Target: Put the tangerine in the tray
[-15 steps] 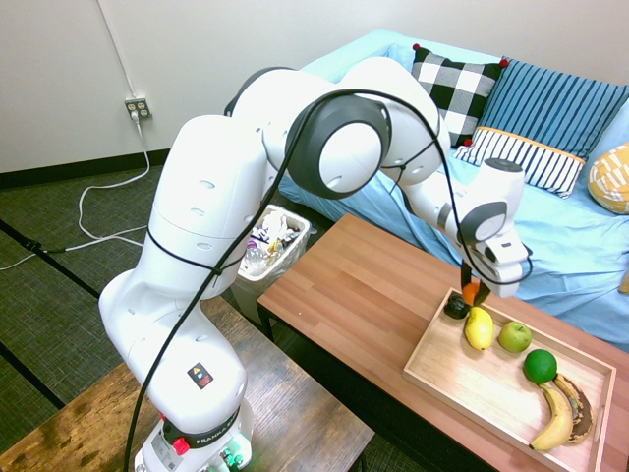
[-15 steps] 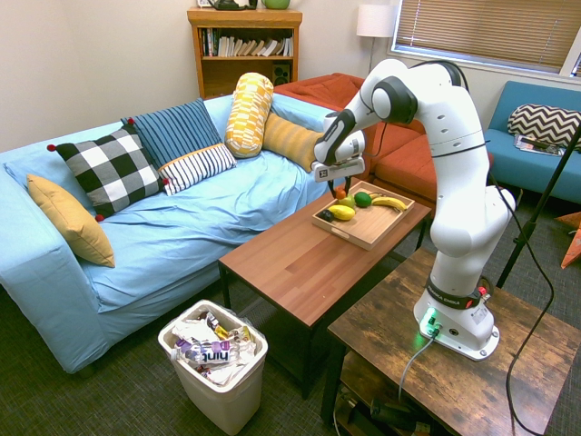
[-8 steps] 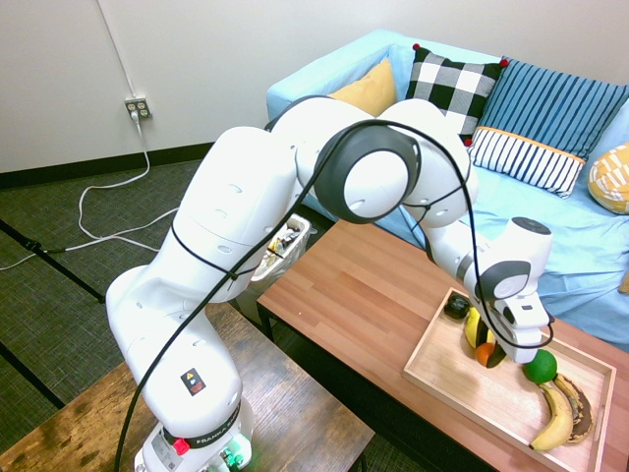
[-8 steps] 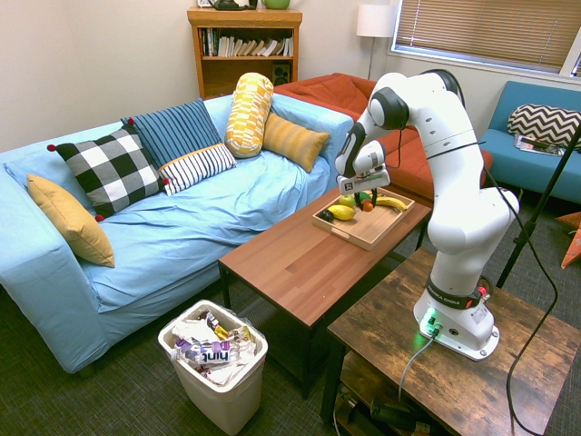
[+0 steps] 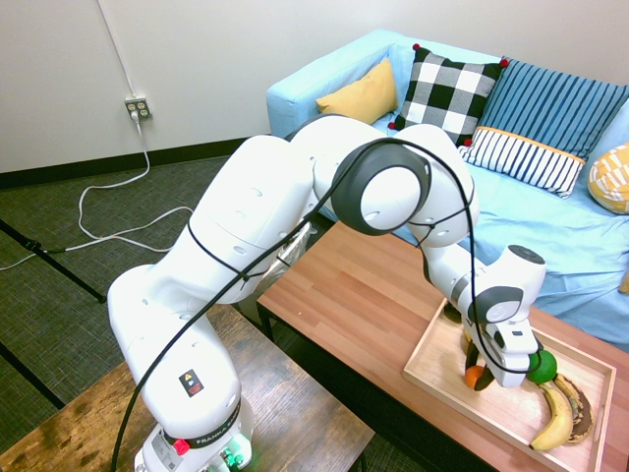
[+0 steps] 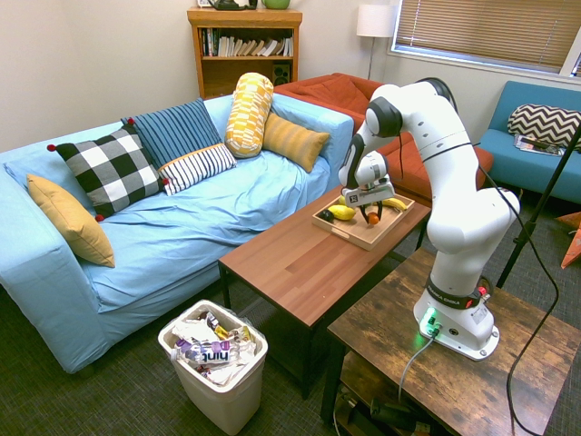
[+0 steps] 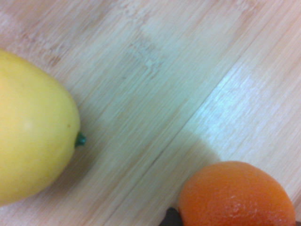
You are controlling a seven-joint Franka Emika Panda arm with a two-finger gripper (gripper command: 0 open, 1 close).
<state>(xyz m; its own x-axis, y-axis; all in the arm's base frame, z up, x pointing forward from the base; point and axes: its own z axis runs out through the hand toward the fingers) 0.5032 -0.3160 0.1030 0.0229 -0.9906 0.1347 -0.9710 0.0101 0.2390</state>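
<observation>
A white robot arm's two-finger gripper (image 5: 479, 375) reaches down into a shallow rectangular light-wood tray (image 5: 444, 379) on a brown wooden table (image 5: 364, 295). Its jaws are closed around a small round bright-orange tangerine (image 5: 475, 375), held low over the tray floor. A yellow lemon (image 7: 33, 146) lies just beside the jaws.

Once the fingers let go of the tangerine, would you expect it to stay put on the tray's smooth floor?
The tangerine looks round, so it may roll a little on the tray's flat, glossy wood. The low rim would probably stop it. The lemon close by might also block it.
</observation>
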